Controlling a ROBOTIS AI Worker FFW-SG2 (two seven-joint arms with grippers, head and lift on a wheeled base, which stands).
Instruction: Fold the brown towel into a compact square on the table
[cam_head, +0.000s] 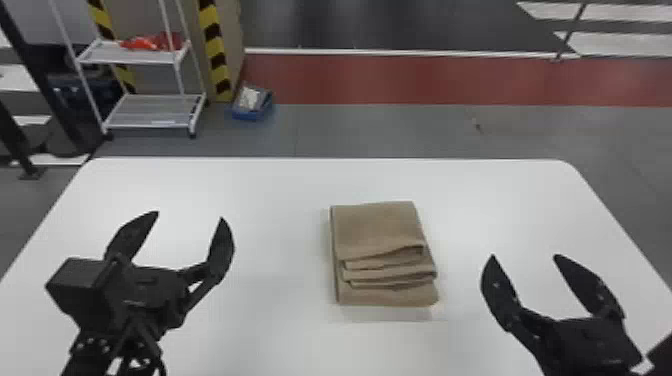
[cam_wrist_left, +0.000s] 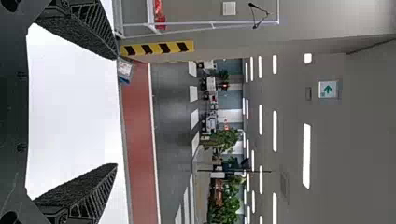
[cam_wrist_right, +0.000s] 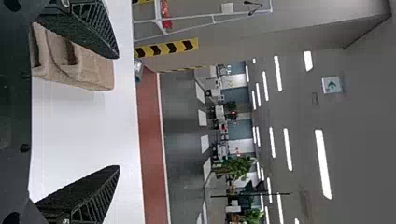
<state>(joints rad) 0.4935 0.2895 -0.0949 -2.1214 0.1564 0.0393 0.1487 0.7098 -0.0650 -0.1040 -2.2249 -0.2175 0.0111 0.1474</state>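
Head view is giving us grey floor (cam_head: 380, 130) with a red band (cam_head: 450, 80) running across it, and in front the white table (cam_head: 280, 185) is spreading wide, its far edge running straight between two rounded corners. Behind its far left corner, a metal rack (cam_head: 150, 102) is standing on the floor. Over the table's left side the left gripper (cam_head: 190, 215) is hanging, fingers spread and gripping nothing; over on the right, the right gripper (cam_head: 524, 256) is matching it, fingers parted and holding nothing either. Between them the brown towel (cam_head: 377, 225) is lying folded on the tabletop, sitting closer to the right gripper, touching neither. White surface is showing on both sides of it, with the wider gap opening toward the left gripper, and another stretch is running between towel and far edge. Its far edge is looking fairly neat, while loose layers are stepping unevenly toward the near edge. Right wrist view is catching part of that layered bundle beyond one finger (cam_wrist_right: 88, 28).
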